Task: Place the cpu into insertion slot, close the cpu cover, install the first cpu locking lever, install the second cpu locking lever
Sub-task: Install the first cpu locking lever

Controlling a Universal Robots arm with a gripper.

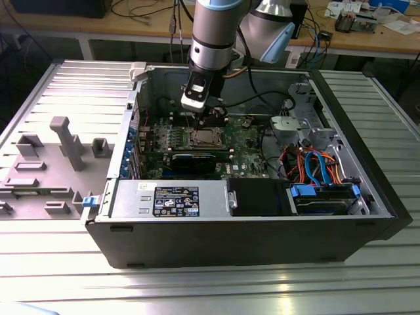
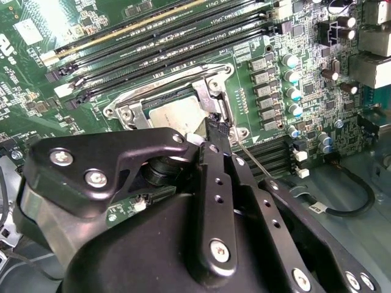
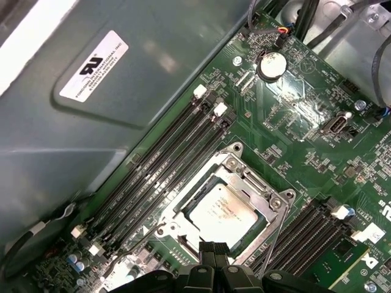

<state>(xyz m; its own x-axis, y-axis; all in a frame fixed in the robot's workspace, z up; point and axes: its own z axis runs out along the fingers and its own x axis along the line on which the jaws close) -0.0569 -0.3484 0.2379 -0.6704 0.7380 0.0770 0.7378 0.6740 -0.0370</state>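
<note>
silver-grey cpu (image 3: 221, 209) sits in the insertion slot (image 3: 197, 190) on the green board (image 3: 293, 122), and we see the cpu cover (image 3: 259, 186) lying closed around it; the hand (image 3: 214, 249), fingertips (image 3: 206, 248) pressed together, hangs at the slot's edge.

A silver and pale-blue robot arm (image 1: 213, 33) is pointing down into an open dark grey metal computer case (image 1: 249, 243), which is lying on a ribbed silvery metal table (image 1: 197, 289). Its black gripper (image 1: 209, 120) is hovering close over the silvery-rimmed square insertion slot (image 1: 205, 137) on the green circuit board (image 1: 246, 141). A long black expansion card (image 1: 197, 161) is sitting just beside that slot, nearer the camera. A grey plastic fixture (image 1: 62, 147) is standing on the table at the exterior view's left, and orange and blue cables (image 1: 315, 164) are curling inside the case at the exterior view's right.
</note>
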